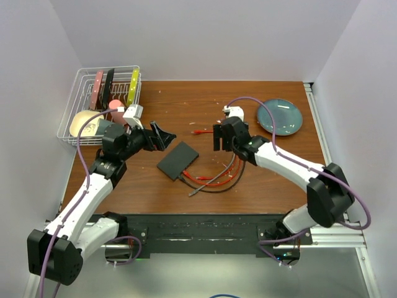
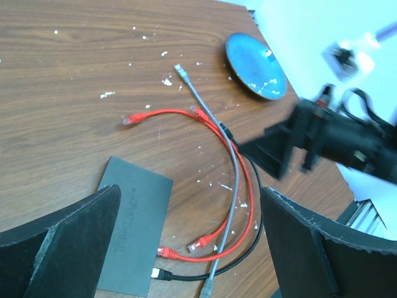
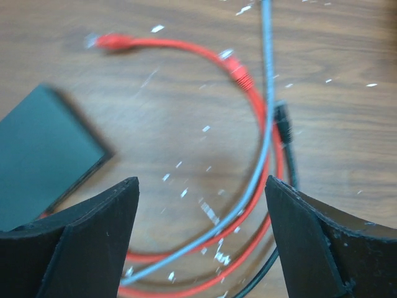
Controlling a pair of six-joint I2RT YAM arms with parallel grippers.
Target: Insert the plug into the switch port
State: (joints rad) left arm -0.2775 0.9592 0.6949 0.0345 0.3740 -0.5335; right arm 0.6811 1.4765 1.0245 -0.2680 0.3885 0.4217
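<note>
Left claw (image 2: pixel 190 205) and right claw (image 3: pixel 201 186) both released, empty, near black box (image 2: pixel 133 230) faintly embossed "TP-LINK".

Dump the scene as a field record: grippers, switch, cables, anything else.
left gripper: open, empty, left of switch
right gripper: open, empty, above cables
switch: flat on table, centre
cables: red, grey, black, loose, right of switch
red plug: free on table, not gripped
plate: right rear
rack: left rear
</note>
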